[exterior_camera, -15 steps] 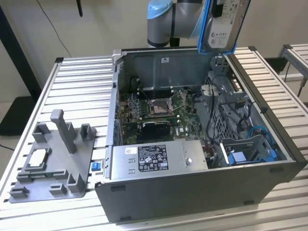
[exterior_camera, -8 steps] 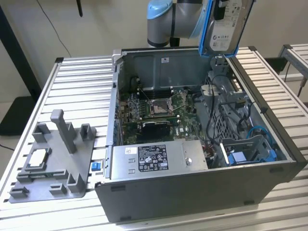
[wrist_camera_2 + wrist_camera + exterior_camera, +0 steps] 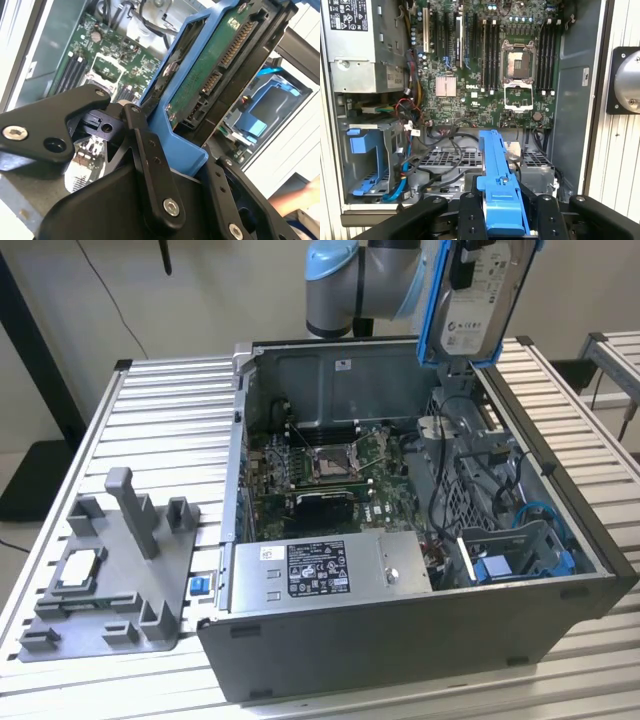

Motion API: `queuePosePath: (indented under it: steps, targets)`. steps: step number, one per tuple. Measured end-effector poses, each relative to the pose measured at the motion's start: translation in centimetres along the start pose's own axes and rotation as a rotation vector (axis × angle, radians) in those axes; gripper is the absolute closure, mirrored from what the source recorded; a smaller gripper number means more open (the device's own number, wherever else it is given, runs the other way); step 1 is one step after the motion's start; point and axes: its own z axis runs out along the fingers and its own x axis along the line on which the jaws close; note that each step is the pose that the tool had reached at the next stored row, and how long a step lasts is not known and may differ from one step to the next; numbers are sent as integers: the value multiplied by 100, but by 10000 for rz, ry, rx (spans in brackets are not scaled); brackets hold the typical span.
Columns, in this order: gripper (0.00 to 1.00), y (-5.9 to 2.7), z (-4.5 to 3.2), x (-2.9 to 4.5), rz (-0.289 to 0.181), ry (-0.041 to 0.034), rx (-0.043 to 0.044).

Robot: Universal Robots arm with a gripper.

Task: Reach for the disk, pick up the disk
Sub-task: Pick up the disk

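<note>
The gripper (image 3: pixel 502 220) clamps the blue-framed disk (image 3: pixel 480 295) and holds it upright in the air. It hangs above the far right of the open computer case (image 3: pixel 400 640) in the exterior view.

One disk (image 3: pixel 482 295) with a blue frame is held up in the one end effector (image 3: pixel 502 220). Below the end effector stands one open computer case (image 3: pixel 400 630) with one motherboard (image 3: pixel 485 65) and one power supply (image 3: pixel 325 568) inside. Beside the case, on the desk (image 3: pixel 170 410), lies one grey fixture (image 3: pixel 110 575)
</note>
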Motion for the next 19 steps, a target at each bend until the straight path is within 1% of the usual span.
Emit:
queuePosePath:
  steps: [12, 19]
  targets:
    - [100, -4, -18, 301, 0, 0, -6]
    - [100, -9, -45, 483, 1, 1, -15]
